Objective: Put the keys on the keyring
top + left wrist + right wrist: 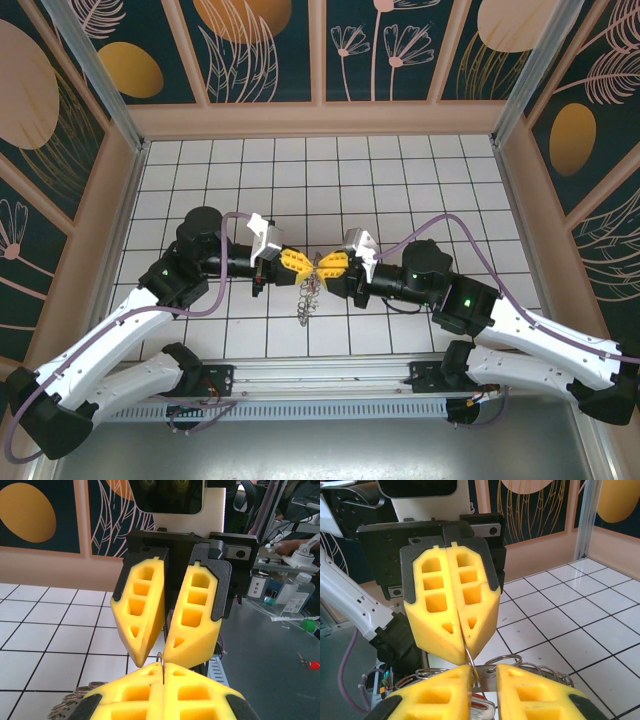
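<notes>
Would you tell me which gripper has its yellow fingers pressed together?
The left gripper; its fingers pinch a thin wire, while the right gripper shows a gap.

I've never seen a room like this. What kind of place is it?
Probably a robot lab's test booth: a white tiled floor boxed in by flower-painted wall panels, with a cluttered workbench holding bottles just outside.

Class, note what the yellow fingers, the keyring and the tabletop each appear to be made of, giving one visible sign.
Yellow fingers: probably moulded or printed plastic, matte; uniform colour, hollow rectangular cells.
Keyring: metal wire, shiny; thin, grey, catching highlights.
Tabletop: smooth white surface with a dark grid, faintly glossy; tile or printed sheet, the look leaves it open.
</notes>
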